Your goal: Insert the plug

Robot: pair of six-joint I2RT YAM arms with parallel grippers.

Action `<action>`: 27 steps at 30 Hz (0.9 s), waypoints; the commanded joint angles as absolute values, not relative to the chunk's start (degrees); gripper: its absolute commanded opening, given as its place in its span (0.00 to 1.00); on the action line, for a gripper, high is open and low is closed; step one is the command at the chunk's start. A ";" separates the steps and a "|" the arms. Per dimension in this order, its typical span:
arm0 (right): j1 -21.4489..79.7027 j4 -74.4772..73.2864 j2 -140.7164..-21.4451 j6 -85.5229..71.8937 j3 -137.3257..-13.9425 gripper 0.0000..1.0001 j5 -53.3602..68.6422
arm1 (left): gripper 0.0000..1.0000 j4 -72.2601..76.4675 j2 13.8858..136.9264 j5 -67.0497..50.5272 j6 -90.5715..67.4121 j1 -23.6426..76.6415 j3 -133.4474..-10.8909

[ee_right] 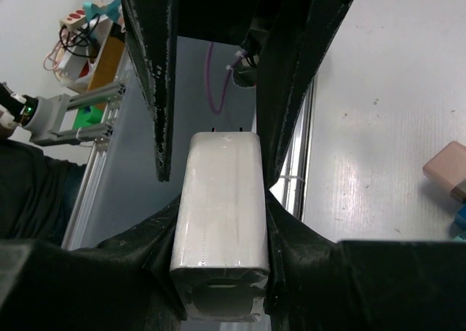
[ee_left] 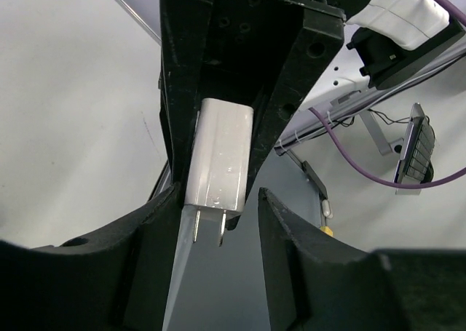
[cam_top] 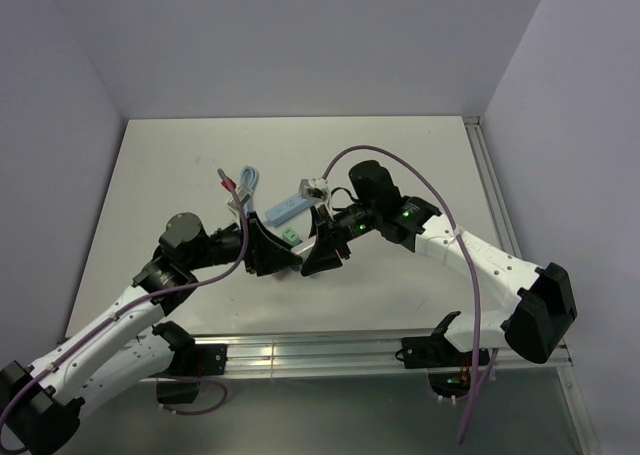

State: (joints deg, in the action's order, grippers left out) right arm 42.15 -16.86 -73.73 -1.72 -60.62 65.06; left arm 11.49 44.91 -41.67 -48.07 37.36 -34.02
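Observation:
The plug [ee_right: 218, 236] is a white two-prong charger block. My right gripper [ee_right: 220, 198] is shut on its sides and holds it above the table. In the left wrist view the plug [ee_left: 218, 156] points its two metal prongs at the camera, clamped between the right gripper's black fingers [ee_left: 183, 91]. My left gripper [ee_left: 217, 233] is open and empty, its fingers on either side of the prongs without touching them. In the top view the two grippers [cam_top: 275, 250] [cam_top: 326, 255] meet tip to tip at mid-table and partly hide the plug. A light blue power strip is visible.
Behind the grippers lie a light blue power strip, a small green piece [cam_top: 290, 235] and a light blue cable bundle [cam_top: 240, 181]. A pink block [ee_right: 447, 169] lies on the table beneath the grippers. An aluminium rail [cam_top: 300, 353] runs along the near edge.

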 commanded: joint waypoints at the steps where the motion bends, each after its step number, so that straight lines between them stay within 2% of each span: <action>1: 42.89 -12.22 -74.00 -3.43 -61.43 0.00 66.89 | 0.49 12.83 44.91 -40.96 -45.62 38.58 -37.00; 5: 43.07 -10.47 -74.27 -5.62 -61.35 0.00 65.31 | 0.34 12.05 45.61 -40.52 -45.35 39.98 -37.70; 8: 42.98 -8.88 -74.18 -7.64 -61.17 0.03 64.43 | 0.06 10.29 45.70 -39.03 -44.04 40.78 -38.23; 9: 42.98 -8.44 -74.09 -7.99 -61.08 0.06 64.16 | 0.00 8.46 45.62 -37.98 -43.69 40.78 -38.58; 10: 43.07 -8.35 -73.83 -8.52 -61.00 0.14 63.38 | 0.00 7.74 45.35 -37.36 -43.16 40.87 -38.58; 13: 42.98 -9.93 -72.69 -7.91 -60.39 0.33 61.79 | 0.00 6.25 43.34 -33.94 -42.72 40.78 -38.15; 14: 42.98 -10.37 -72.16 -7.56 -60.03 0.42 61.00 | 0.00 6.24 41.94 -33.14 -42.45 40.78 -37.71; 16: 42.80 -10.55 -70.59 -7.03 -58.54 0.49 60.56 | 0.00 6.76 40.61 -31.73 -42.36 40.78 -37.18; 27: 39.91 -8.01 -67.59 -8.95 -55.55 0.54 60.73 | 0.00 7.12 39.99 -33.57 -42.01 40.87 -37.00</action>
